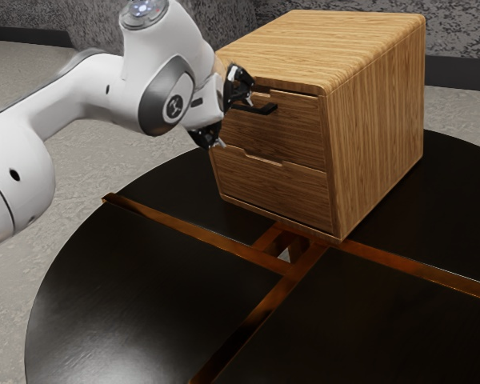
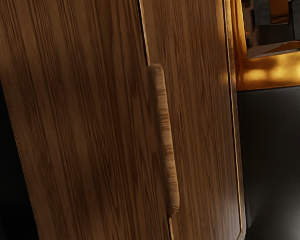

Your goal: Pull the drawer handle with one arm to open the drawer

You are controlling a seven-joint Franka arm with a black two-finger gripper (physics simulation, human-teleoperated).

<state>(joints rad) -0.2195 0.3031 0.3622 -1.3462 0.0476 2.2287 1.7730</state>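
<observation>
A wooden cabinet (image 1: 360, 120) with two drawers stands on the round black table (image 1: 144, 296). Both drawer fronts sit flush with the cabinet face. My black gripper (image 1: 254, 94) is open against the upper drawer (image 1: 292, 128), at the end of its front nearest the exterior view's left, with one finger (image 1: 264, 109) reaching across the wood below the drawer's top edge. The lower drawer (image 1: 276, 188) carries a slim wooden handle (image 1: 252, 157) along its top edge. In the wrist view a wooden handle (image 2: 165, 145) runs close under my hand, beside the seam between the two fronts.
Orange-brown wooden struts (image 1: 248, 244) cross the table in front of the cabinet and pass under it. My white arm (image 1: 104, 88) comes in from the exterior view's left, above the table's edge. A grey floor (image 1: 104, 168) lies beyond the table.
</observation>
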